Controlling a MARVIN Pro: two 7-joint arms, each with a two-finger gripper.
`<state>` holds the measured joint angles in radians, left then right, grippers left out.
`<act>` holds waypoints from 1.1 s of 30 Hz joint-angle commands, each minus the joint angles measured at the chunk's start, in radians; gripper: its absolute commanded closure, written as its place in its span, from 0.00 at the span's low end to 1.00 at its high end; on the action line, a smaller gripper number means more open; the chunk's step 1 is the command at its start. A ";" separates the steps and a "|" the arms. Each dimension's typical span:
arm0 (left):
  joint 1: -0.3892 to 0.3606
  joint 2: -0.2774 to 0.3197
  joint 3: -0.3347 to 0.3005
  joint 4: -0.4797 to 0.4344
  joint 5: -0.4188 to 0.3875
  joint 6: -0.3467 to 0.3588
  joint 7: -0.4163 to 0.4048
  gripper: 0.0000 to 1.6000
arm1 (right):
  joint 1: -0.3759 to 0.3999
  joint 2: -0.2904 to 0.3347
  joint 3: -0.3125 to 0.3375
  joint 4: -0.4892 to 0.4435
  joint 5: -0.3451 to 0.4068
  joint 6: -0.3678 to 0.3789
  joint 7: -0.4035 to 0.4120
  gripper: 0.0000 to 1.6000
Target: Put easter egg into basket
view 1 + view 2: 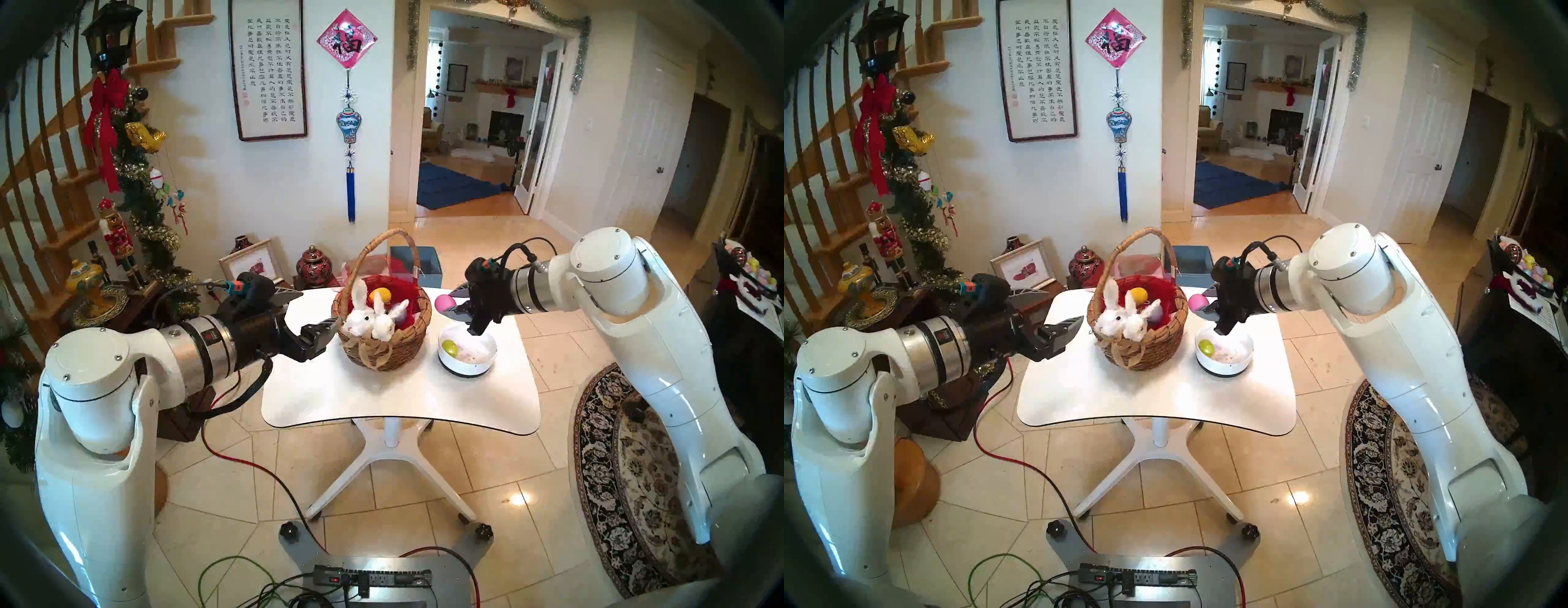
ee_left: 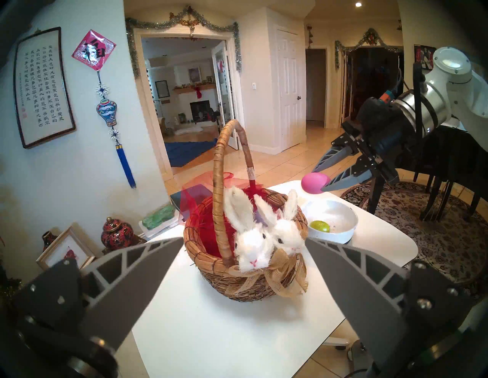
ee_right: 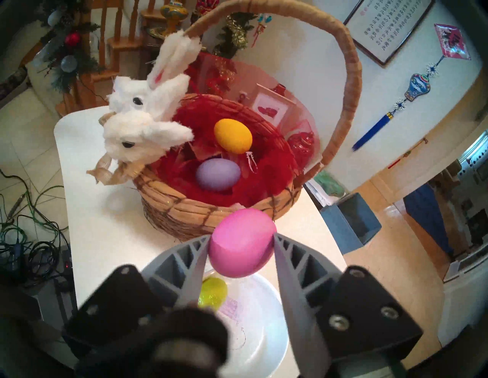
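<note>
One white desk (image 1: 382,395) carries the wicker basket (image 3: 184,211). Right end effector (image 3: 241,250) is clamped across the pink egg (image 3: 241,245), just outside the rim: light, smooth, likely slippery. Left end effector (image 2: 237,264) stands apart, empty.

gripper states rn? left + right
Left gripper: open, holding nothing, beside the basket.
Right gripper: closed on the pink egg, in the air between the white bowl and the basket.
</note>
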<state>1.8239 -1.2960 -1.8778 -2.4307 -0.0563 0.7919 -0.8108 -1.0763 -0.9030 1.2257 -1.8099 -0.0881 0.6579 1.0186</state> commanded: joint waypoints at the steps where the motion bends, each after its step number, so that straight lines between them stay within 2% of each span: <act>1: -0.008 0.001 0.001 -0.005 0.000 0.001 0.000 0.00 | 0.095 -0.059 -0.028 0.045 -0.014 -0.038 -0.012 0.61; 11: -0.008 -0.002 0.001 -0.005 0.002 0.001 -0.003 0.00 | 0.173 -0.139 -0.086 0.124 -0.021 -0.087 -0.014 0.61; 18: -0.009 -0.003 0.000 -0.005 0.005 0.001 -0.005 0.00 | 0.199 -0.199 -0.103 0.197 0.004 -0.127 -0.009 0.61; 21: -0.009 -0.004 0.000 -0.005 0.006 0.002 -0.005 0.00 | 0.204 -0.216 -0.109 0.224 0.014 -0.143 -0.011 0.52; 22: -0.009 -0.004 0.000 -0.005 0.006 0.002 -0.005 0.00 | 0.204 -0.216 -0.109 0.224 0.014 -0.143 -0.011 0.52; 23: -0.009 -0.004 0.000 -0.005 0.006 0.002 -0.006 0.00 | 0.207 -0.220 -0.110 0.233 0.017 -0.148 -0.011 0.42; 24: -0.009 -0.004 0.000 -0.005 0.006 0.002 -0.006 0.00 | 0.209 -0.223 -0.112 0.241 0.018 -0.153 -0.012 0.25; 26: -0.010 -0.004 0.000 -0.005 0.007 0.002 -0.007 0.00 | 0.213 -0.231 -0.112 0.259 0.024 -0.165 -0.015 0.08; 27: -0.010 -0.004 0.000 -0.005 0.007 0.002 -0.007 0.00 | 0.213 -0.231 -0.112 0.259 0.024 -0.165 -0.015 0.08; 28: -0.010 -0.005 0.000 -0.005 0.007 0.002 -0.007 0.00 | 0.214 -0.232 -0.112 0.262 0.026 -0.168 -0.015 0.02; 29: -0.010 -0.005 0.000 -0.005 0.008 0.002 -0.008 0.00 | 0.214 -0.232 -0.113 0.266 0.027 -0.174 -0.015 0.00; 33: -0.010 -0.006 0.000 -0.005 0.009 0.003 -0.009 0.00 | 0.210 -0.227 -0.110 0.260 0.029 -0.178 -0.016 0.00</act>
<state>1.8219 -1.3024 -1.8792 -2.4307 -0.0467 0.7920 -0.8200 -0.8916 -1.1146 1.1071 -1.5407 -0.0649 0.4979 1.0045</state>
